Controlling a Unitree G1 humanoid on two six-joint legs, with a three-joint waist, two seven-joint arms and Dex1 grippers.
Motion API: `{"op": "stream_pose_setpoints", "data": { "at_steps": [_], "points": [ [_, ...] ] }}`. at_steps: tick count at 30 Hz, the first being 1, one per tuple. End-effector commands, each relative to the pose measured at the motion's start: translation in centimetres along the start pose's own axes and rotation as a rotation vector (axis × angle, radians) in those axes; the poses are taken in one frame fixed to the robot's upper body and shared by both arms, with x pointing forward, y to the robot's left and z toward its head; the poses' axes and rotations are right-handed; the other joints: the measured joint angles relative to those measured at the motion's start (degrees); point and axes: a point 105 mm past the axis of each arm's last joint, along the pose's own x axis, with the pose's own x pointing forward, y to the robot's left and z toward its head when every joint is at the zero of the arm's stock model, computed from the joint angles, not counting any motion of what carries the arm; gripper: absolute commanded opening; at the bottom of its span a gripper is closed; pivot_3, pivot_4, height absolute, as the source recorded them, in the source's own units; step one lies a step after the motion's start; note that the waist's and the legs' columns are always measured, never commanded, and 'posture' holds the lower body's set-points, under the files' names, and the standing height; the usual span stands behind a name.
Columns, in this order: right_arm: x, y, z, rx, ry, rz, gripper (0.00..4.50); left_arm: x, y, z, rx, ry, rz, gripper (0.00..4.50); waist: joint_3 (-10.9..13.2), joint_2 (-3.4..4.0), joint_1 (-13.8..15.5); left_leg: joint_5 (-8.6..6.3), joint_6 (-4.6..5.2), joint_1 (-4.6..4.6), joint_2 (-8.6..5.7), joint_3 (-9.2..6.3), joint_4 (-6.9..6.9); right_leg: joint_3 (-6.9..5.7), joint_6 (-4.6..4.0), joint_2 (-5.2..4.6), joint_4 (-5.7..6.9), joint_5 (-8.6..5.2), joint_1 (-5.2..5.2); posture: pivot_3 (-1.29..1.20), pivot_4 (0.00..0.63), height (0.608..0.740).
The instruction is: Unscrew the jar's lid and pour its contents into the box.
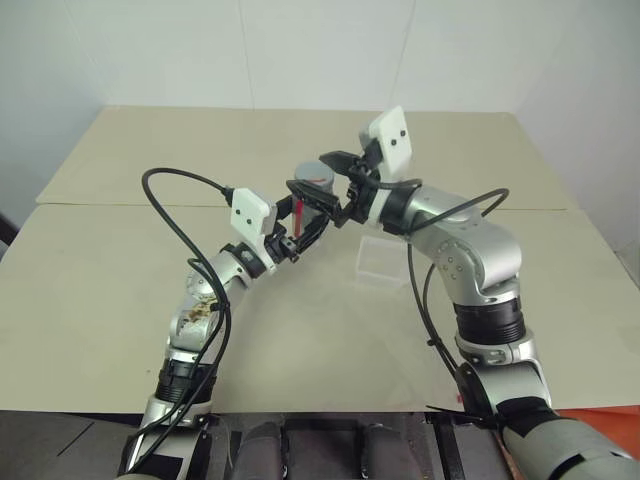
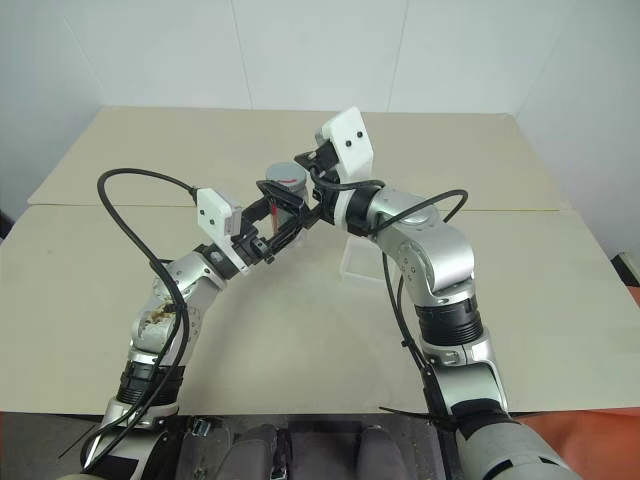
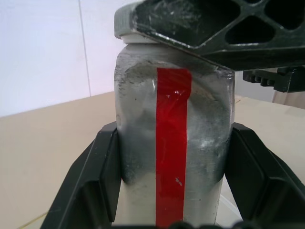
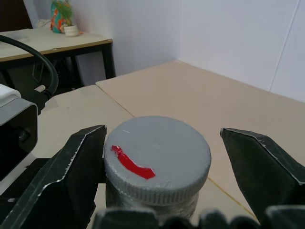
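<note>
We see the jar (image 3: 174,143) held up in the air above the table (image 1: 120,270), between the two arms and in front of the robot; its body is cloudy grey with a red stripe (image 3: 171,148) running straight down its side, and it stands roughly upright. The lid (image 4: 157,157) is on top of the jar, grey, round and ribbed at its edge, with a short red mark (image 4: 132,163) on its flat face; of the contents we can make out nothing through the misted wall.

The left gripper (image 3: 174,191) is pinching the jar at its lower body; one black finger presses against each side of it, and the stripe faces the wrist camera between them. The right gripper (image 4: 162,167) reaches in from the other side at the height of the lid; its fingers (image 4: 76,167) stand either side of the lid, one touching or nearly touching the ribbed rim, the other well apart from it with table showing in the gap; so its fingers are spread around the lid and not yet pressed on it.

The box (image 1: 382,256) stands on the table below and just to the right of the jar, clear and thin-walled, partly behind the right arm; it lies near the seam where the two beige tabletops meet; black cables (image 1: 180,180) loop over both arms, and white walls (image 1: 200,50) close the scene behind.
</note>
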Motion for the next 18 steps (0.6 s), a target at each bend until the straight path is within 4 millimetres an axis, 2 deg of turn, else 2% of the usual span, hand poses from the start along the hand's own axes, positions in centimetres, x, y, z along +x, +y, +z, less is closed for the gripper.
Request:
{"op": "stream_pose_setpoints", "data": {
  "at_steps": [1,2,3,18],
  "points": [
    [0.14,0.33,1.89,-0.05,-0.062,0.01,3.2,0.08,-0.42,1.27,0.024,-0.044,-0.024,2.7,0.0,0.0,-0.01,0.0,0.0,0.0,0.0,0.0,0.0,0.0,0.0,0.0,0.0,0.0,0.0,0.0,0.15,0.74],
    [0.16,0.34,1.93,-0.052,-0.063,0.01,2.85,0.09,-0.4,1.24,0.024,-0.042,-0.024,2.7,0.0,0.0,-0.02,0.0,0.0,0.01,0.0,0.0,0.0,0.0,0.0,0.0,0.0,0.0,0.0,0.0,0.15,0.74],
    [0.16,0.36,1.95,-0.053,-0.064,0.01,2.78,0.09,-0.39,1.21,0.025,-0.041,-0.023,2.7,0.0,0.0,-0.02,0.0,0.0,0.0,0.0,0.0,0.0,0.0,0.0,0.0,0.0,0.0,0.0,0.0,0.15,0.74],
    [-0.51,1.02,1.93,-0.058,-0.072,0.071,2.78,-0.21,-0.45,1.34,-0.012,-0.05,-0.073,2.7,0.0,0.0,-0.01,0.0,0.0,0.0,0.0,0.0,0.0,0.0,0.0,0.0,0.0,0.0,0.0,0.0,0.15,0.74]
  ]
}}
